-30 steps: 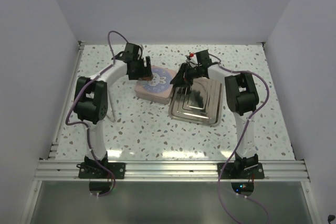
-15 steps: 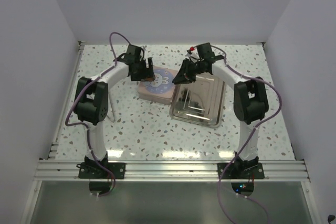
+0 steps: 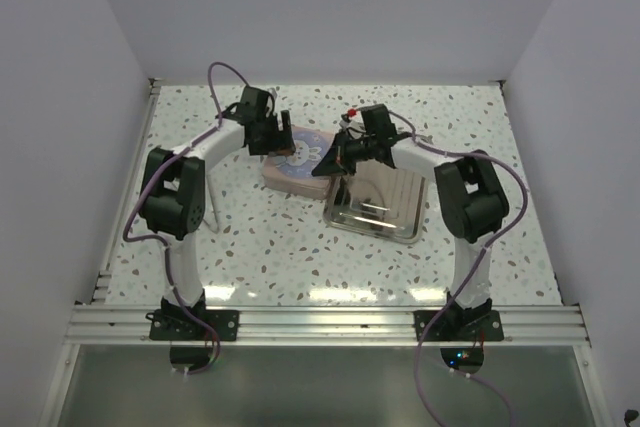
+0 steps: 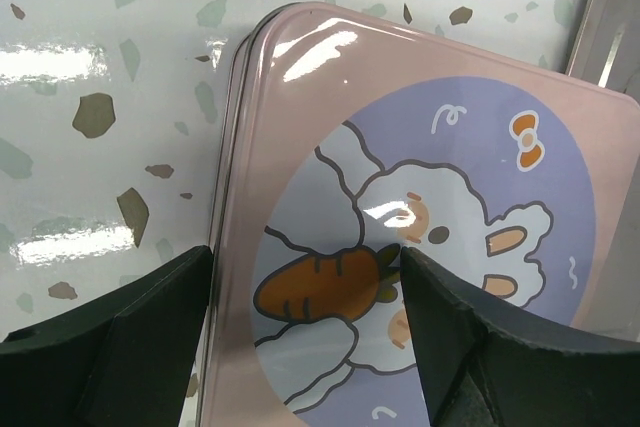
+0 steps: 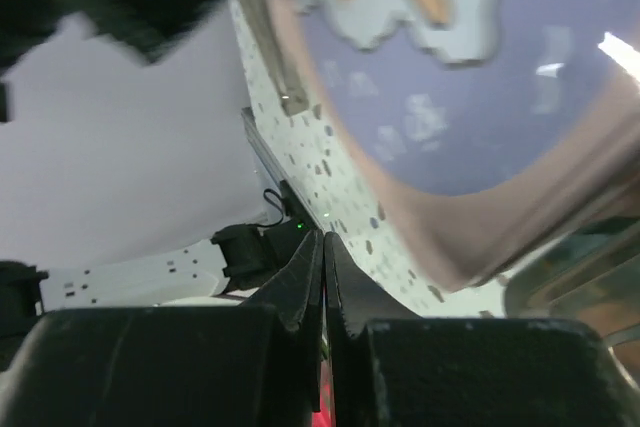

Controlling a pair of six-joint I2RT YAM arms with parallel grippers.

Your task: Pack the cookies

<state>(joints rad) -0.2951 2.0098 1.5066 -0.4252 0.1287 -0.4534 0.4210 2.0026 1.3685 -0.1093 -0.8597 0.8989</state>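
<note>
No cookies show in any view. A closed pink tin (image 3: pixel 300 161) with a bunny and carrot on its lid lies at the back middle of the table. My left gripper (image 3: pixel 281 142) is open just above the tin's left part. In the left wrist view the lid (image 4: pixel 440 147) fills most of the frame, and my left gripper (image 4: pixel 305 269) straddles the printed carrot near the lid's left edge. My right gripper (image 3: pixel 322 168) is shut and empty at the tin's right edge. In the right wrist view my right gripper (image 5: pixel 323 238) is pressed shut beside the tin (image 5: pixel 450 107).
A shiny metal tray (image 3: pixel 385 209) lies right of the tin, touching or nearly touching it, under my right arm. It also shows in the left wrist view (image 4: pixel 612 17) and the right wrist view (image 5: pixel 580 282). White walls enclose the speckled table (image 3: pixel 270 247).
My right gripper has swung left from above the metal tray to the tin's right edge, closing shut. My left gripper has barely moved.
</note>
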